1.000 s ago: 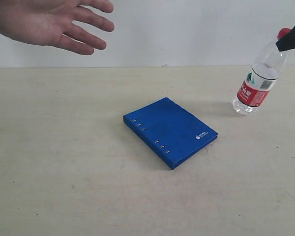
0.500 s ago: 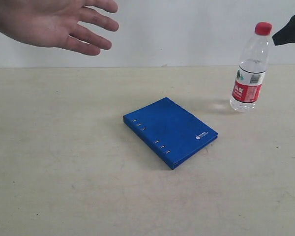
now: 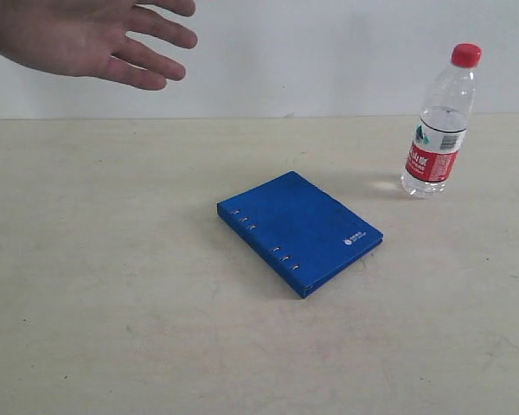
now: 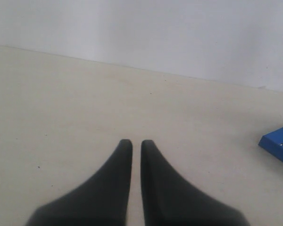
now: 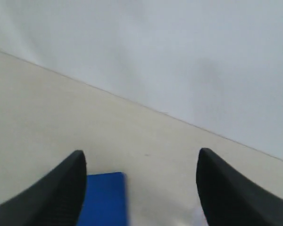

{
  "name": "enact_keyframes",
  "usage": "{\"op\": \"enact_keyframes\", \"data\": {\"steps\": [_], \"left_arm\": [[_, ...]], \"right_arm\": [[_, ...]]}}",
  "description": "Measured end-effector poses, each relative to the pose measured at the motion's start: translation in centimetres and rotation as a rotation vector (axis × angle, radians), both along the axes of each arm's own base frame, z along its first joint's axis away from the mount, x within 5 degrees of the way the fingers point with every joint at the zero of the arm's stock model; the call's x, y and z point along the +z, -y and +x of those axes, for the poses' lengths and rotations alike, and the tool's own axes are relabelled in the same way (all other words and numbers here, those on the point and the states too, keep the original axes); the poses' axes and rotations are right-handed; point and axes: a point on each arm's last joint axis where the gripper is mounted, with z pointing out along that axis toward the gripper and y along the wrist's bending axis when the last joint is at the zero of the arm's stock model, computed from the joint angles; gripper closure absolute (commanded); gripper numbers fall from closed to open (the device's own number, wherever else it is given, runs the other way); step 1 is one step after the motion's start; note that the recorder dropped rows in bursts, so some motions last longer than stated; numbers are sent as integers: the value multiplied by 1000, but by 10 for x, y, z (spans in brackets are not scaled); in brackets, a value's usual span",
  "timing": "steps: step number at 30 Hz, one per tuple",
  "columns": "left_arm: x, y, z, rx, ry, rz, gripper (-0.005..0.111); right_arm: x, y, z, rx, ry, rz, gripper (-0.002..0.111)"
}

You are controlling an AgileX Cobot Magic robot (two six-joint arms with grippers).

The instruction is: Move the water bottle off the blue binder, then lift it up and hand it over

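Observation:
The water bottle (image 3: 441, 124), clear with a red cap and a red-and-white label, stands upright on the table at the right, off the blue binder (image 3: 299, 231). The binder lies flat and closed in the middle of the table. Neither gripper shows in the exterior view. In the left wrist view my left gripper (image 4: 133, 143) is shut with nothing in it, and a corner of the binder (image 4: 279, 146) shows off to one side. My right gripper (image 5: 140, 160) is open and empty, with part of the binder (image 5: 105, 197) showing between its fingers.
A person's open hand (image 3: 86, 36) hovers at the top left above the beige table (image 3: 112, 277). A white wall runs behind the table.
The right gripper let go of the bottle's neck and withdrew out of the exterior view. The bottle went from tilted to standing upright. The hand stayed roughly in place.

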Motion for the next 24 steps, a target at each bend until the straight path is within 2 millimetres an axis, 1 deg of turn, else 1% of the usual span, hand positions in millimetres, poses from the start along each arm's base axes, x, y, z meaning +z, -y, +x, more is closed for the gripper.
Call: {"op": "enact_keyframes", "data": {"steps": [1, 2, 3, 4, 5, 6, 7, 9, 10, 11, 13, 15, 17, 24], "left_arm": [[0, 0, 0, 0, 0, 0, 100], [0, 0, 0, 0, 0, 0, 100], [0, 0, 0, 0, 0, 0, 100], [0, 0, 0, 0, 0, 0, 100], [0, 0, 0, 0, 0, 0, 100], [0, 0, 0, 0, 0, 0, 100], [0, 0, 0, 0, 0, 0, 100], [0, 0, 0, 0, 0, 0, 100], [0, 0, 0, 0, 0, 0, 100], [0, 0, 0, 0, 0, 0, 100], [0, 0, 0, 0, 0, 0, 100], [0, 0, 0, 0, 0, 0, 100], [0, 0, 0, 0, 0, 0, 100], [1, 0, 0, 0, 9, 10, 100]], "right_arm": [[9, -14, -11, 72, -19, 27, 48], [13, -27, -17, 128, -53, 50, 48], [14, -40, -23, 182, -91, 62, 48], [12, -59, -27, 239, -145, 69, 48], [9, -73, -30, 278, -182, 50, 48], [4, -87, -31, 316, -213, 24, 48], [-6, -108, -33, 375, -255, -26, 48], [-19, -139, -38, 464, -295, -107, 48], [-29, -155, -40, 506, -320, -164, 48], [-36, -170, -43, 545, -333, -201, 48], [-53, -193, -47, 602, -367, -277, 48], [-70, -207, -46, 630, -395, -332, 48], [-84, -215, -43, 632, -427, -354, 48], [-137, -223, -17, 514, -540, -348, 48]]}}
